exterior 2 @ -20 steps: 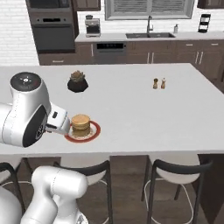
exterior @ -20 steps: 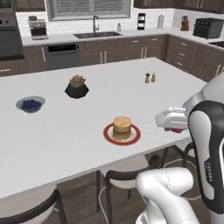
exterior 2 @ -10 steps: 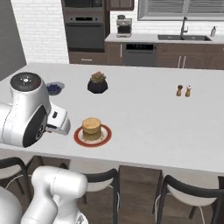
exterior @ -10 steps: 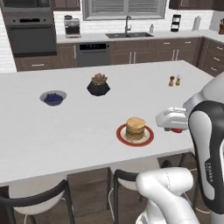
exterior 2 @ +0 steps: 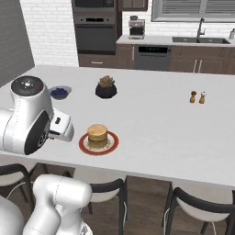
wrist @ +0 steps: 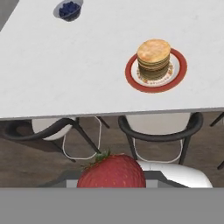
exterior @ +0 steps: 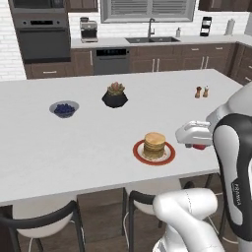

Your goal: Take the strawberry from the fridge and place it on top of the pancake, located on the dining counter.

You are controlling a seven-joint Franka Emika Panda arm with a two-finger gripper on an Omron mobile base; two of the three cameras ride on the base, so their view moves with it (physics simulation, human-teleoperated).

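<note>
my claw [wrist: 112,186]: closed on the strawberry [wrist: 112,171] | strawberry: deep red, green leaves on top, off the dining counter [wrist: 87,83] edge | pancake [wrist: 153,59]: golden stack, red-rimmed plate

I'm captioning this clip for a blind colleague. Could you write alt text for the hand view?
A red strawberry fills the bottom centre, close to the camera. Beyond it, a stack of pancakes on a red-rimmed plate sits near the edge of a white counter, with a small bowl of blueberries farther off and stools tucked below.
</note>
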